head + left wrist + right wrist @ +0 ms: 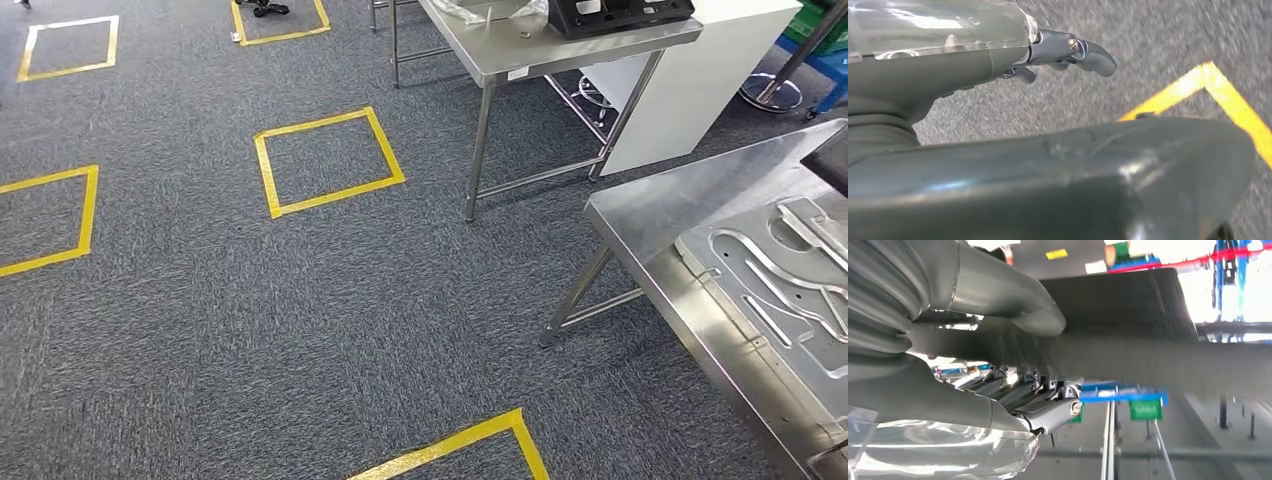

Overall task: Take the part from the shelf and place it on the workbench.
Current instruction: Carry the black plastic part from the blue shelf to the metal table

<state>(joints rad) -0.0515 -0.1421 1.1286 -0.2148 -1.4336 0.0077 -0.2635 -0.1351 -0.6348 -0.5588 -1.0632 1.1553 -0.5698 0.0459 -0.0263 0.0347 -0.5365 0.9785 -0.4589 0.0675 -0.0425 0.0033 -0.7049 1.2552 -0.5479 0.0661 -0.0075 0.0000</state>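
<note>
In the right wrist view my right hand grips a flat black part. The thumb lies on one face and the fingers on the other, and the part runs far out past them. My left hand hangs over the grey carpet and holds nothing, its fingers stretched out apart from the thick thumb. A steel workbench stands at the right of the head view, with a silver cut-out plate lying on it.
A second steel table stands further back and carries a black tray; a white cabinet is beside it. Yellow tape squares mark the carpet, with one corner close in front. Blue racks show behind the held part.
</note>
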